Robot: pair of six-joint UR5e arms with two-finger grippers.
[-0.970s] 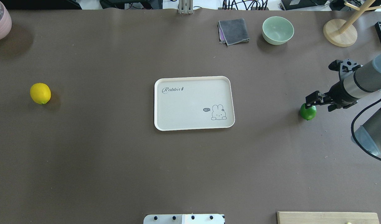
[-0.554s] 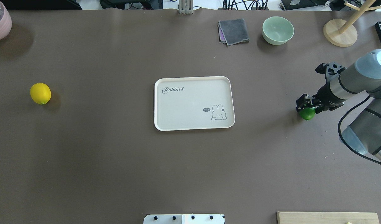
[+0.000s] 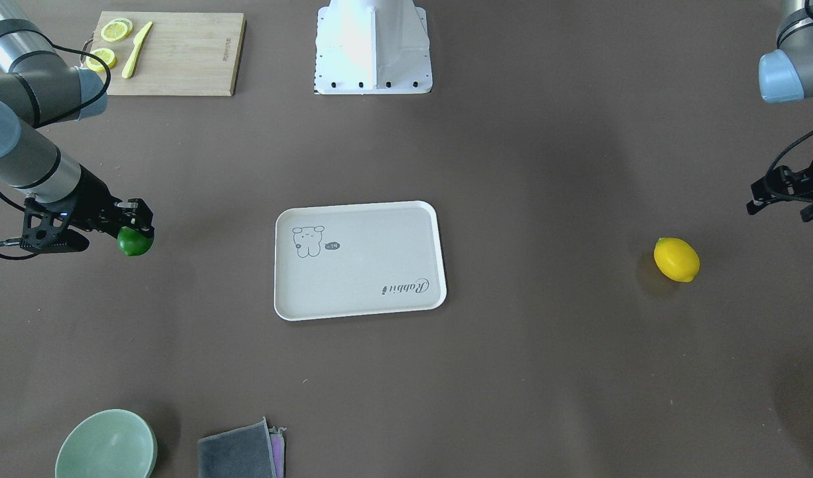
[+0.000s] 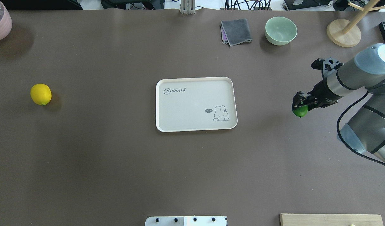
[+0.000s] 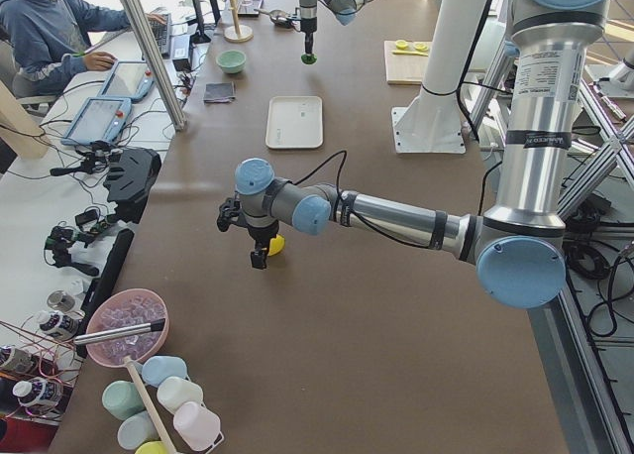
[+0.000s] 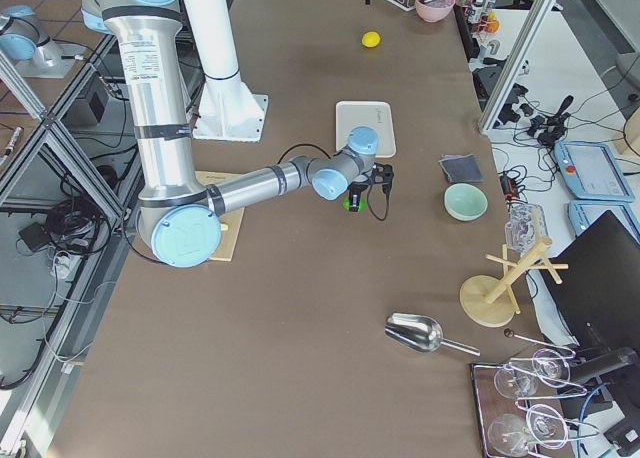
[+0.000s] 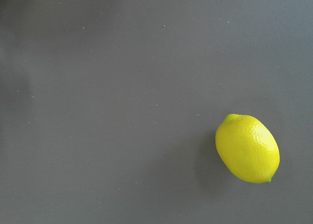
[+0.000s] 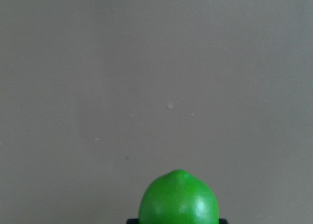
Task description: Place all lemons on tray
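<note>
The right gripper (image 4: 300, 106) is pinching the green lemon (image 4: 300, 111) – its jaws are pressing on the fruit from both sides, and the pointed tip is poking out ahead of them in the wrist view; the tray (image 4: 192, 100) is lying well apart from those jaws, out toward the middle of the table (image 4: 117, 157); the yellow lemon (image 4: 41, 94) is resting on the table near the left gripper (image 3: 781, 199), off to one side of its jaws – those are spread wide.
</note>
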